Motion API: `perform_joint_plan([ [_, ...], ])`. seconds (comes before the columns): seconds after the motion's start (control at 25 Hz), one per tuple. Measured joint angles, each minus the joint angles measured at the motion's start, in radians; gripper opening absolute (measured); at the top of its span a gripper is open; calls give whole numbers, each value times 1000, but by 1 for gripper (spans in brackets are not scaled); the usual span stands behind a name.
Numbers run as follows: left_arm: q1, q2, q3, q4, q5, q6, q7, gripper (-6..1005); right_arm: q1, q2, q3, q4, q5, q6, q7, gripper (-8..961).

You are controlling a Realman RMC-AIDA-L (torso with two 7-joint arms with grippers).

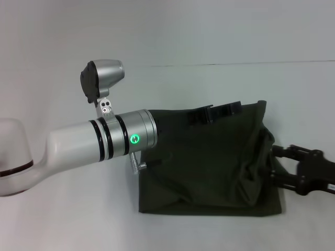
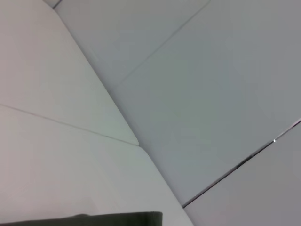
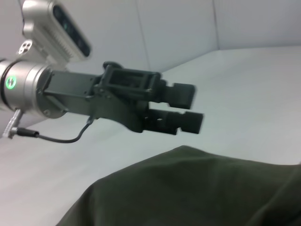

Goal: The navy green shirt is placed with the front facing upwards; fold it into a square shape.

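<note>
Shirt (image 1: 209, 172) is already down to a rough rectangle, lying right of centre on the tabletop (image 1: 63, 225), well in from the far edge; near and left edges look straight, the right side is bunched and rumpled. No lettering showing.

Left pincer (image 1: 215, 113) hangs above the shirt's far edge. In the right wrist view its fingers (image 3: 181, 94) sit one above the other with a narrow gap, nearly closed, nothing between them, and clear air under them down to the cloth. So I read it as empty.

Right pincer (image 1: 277, 164) is at the shirt's right edge, low, against the rumpled fold. It's wide open, not gripping cloth.

My read: late in the task, with a fold just laid or being tidied. Next I'd flatten or square that right side, since it's the only edge spoiling the square. Needs a clean pinch on the top layer only.
</note>
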Motion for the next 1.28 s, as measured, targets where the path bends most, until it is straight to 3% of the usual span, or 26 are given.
perform_joint_plan([
  [0.2,10,0,-2,19,2,4,8,547,-26,-26,84,-4,0,-70,1,761],
  [0.32,40,2,12,74,23,6,29,691,-27,-26,113,-19,0,-119,-3,761],
  [0.6,184,13,12,232,29,11,56,926,54,40,58,-69,-24,-102,-5,759],
  [0.72,234,14,-15,282,35,13,55,947,112,40,-3,-18,-28,-30,5,758],
  [0.92,249,14,-76,283,105,38,49,969,146,42,-99,22,-28,99,3,756],
  [1.04,249,19,-93,286,179,70,48,969,130,39,-145,26,-31,135,9,730],
  [1.16,246,43,-146,306,329,162,47,969,90,36,-156,17,-57,143,10,691],
  [1.28,248,67,-268,340,507,298,45,968,27,30,-148,-6,-81,142,10,683],
])
